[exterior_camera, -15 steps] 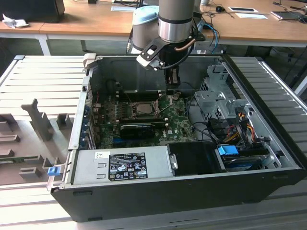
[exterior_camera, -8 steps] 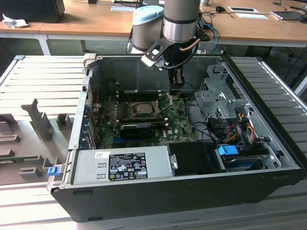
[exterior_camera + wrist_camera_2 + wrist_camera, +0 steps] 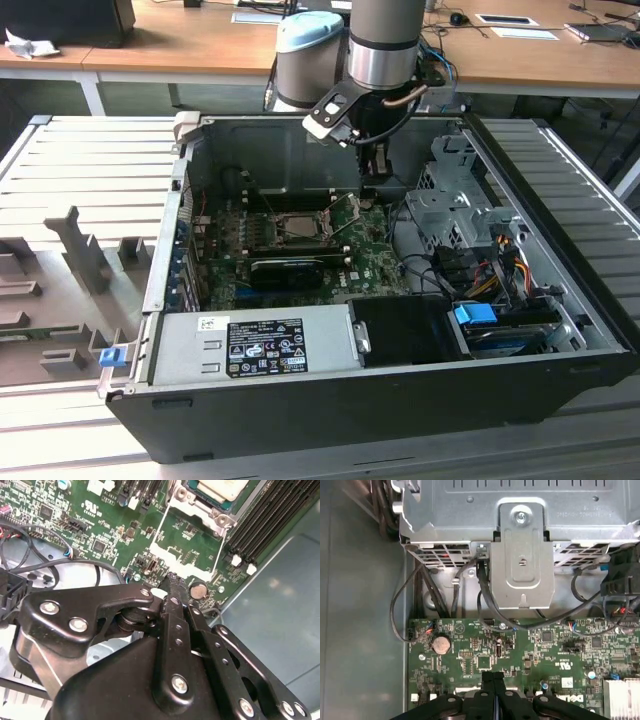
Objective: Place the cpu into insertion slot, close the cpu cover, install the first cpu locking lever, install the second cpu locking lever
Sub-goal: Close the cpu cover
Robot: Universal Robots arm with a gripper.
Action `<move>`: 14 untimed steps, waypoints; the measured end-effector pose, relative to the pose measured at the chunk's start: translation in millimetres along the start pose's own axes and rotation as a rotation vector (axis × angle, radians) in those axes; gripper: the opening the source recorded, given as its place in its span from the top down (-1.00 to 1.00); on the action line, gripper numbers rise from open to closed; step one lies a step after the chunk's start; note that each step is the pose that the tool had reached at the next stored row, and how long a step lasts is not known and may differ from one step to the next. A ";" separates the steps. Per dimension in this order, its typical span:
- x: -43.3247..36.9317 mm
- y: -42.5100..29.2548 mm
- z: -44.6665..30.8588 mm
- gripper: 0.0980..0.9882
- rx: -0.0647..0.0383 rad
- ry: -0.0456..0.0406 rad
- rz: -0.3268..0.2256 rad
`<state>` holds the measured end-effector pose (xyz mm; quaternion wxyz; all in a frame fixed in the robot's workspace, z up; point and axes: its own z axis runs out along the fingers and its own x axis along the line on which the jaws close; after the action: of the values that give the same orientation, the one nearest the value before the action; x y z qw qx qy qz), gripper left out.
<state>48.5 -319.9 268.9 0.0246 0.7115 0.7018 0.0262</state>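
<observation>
The cpu (image 3: 218, 486) shows its pale metal face inside the insertion slot (image 3: 298, 227) on the green board. The silver cpu cover (image 3: 186, 495) stands open, swung up off it. The open cover's frame reaches from the socket toward my gripper. In the exterior view my gripper (image 3: 374, 168) hangs inside the case, above the board, just to the exterior view's right of the socket. In both wrist views its black fingers (image 3: 173, 586) are pressed together, shut, with nothing between them. The gripper (image 3: 493, 676) hovers over board components.
A metal drive cage (image 3: 522, 555) with black cables (image 3: 485, 605) stands beyond the board edge. A coin battery (image 3: 440, 643) sits near the fingers. The power supply (image 3: 250, 345) and a black graphics card (image 3: 288, 268) lie on the same side of the socket. Case walls (image 3: 300, 150) enclose everything.
</observation>
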 end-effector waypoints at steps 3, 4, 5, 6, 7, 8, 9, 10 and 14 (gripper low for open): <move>0.0 3.9 0.3 0.98 0.000 0.0000 0.000; 0.0 5.5 0.4 0.98 0.000 0.0000 0.000; 0.1 6.7 0.5 0.98 0.000 0.0000 0.000; 0.1 9.0 0.6 0.98 0.000 0.0000 0.000; 0.1 10.8 0.7 0.98 0.000 -0.0001 0.000; 0.1 12.2 0.9 0.98 0.000 0.0000 0.000; 0.2 14.7 1.0 0.98 0.000 -0.0001 0.000; 0.2 16.1 1.2 0.98 0.000 0.0000 0.000; 0.3 23.2 1.7 0.98 0.000 0.0000 0.000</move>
<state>71.8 -319.9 268.8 0.0245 0.7115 0.7017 0.0261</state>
